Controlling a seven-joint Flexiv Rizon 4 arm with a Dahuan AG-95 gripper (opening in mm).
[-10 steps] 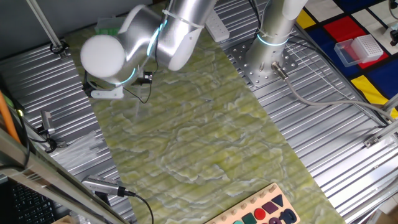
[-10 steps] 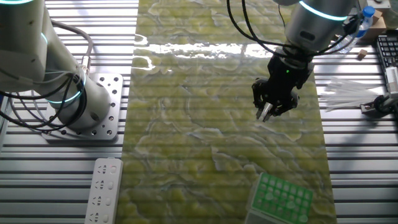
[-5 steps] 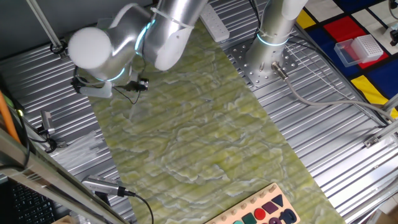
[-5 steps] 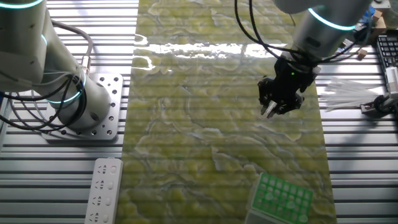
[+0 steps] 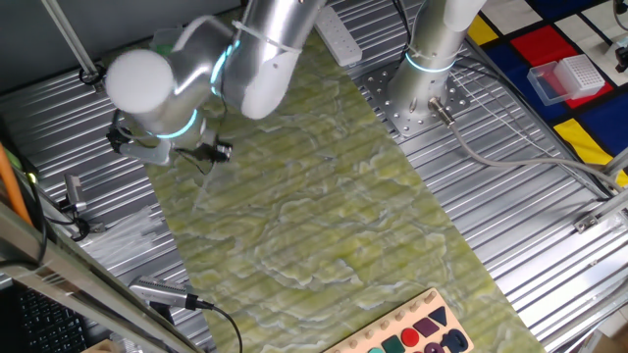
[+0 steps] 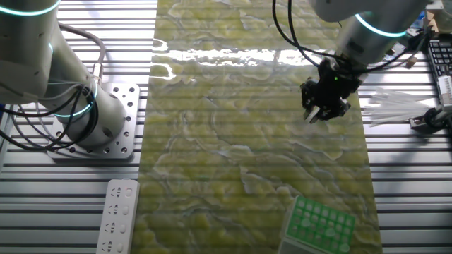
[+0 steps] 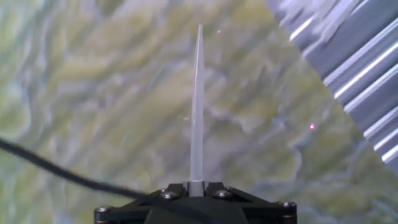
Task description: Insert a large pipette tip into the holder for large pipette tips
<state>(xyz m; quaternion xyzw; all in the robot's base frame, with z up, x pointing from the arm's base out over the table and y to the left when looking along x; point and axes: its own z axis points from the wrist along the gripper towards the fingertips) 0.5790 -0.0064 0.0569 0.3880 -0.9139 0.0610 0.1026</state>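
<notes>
Tip in gripper, above mat; holder not yet reached.

Large pipette tip (image 7: 196, 106) is clamped at its wide base between the jaws of the gripper (image 7: 196, 186), pointing straight out along the fingers over the green-yellow mat (image 6: 233, 141). Near-clear, whitish, slender taper to a fine point. Judged very light, fairly stiff but thin-walled and slippery; the thick end is the right hold. Green-topped holder (image 6: 321, 224) sits at mat edge, well apart.

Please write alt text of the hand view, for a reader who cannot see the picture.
The gripper holds a clear pipette tip by its wide end, so that the tip points straight away from the camera. Behind it lies a green-yellow marbled mat, and ribbed metal table shows at the upper right.
</notes>
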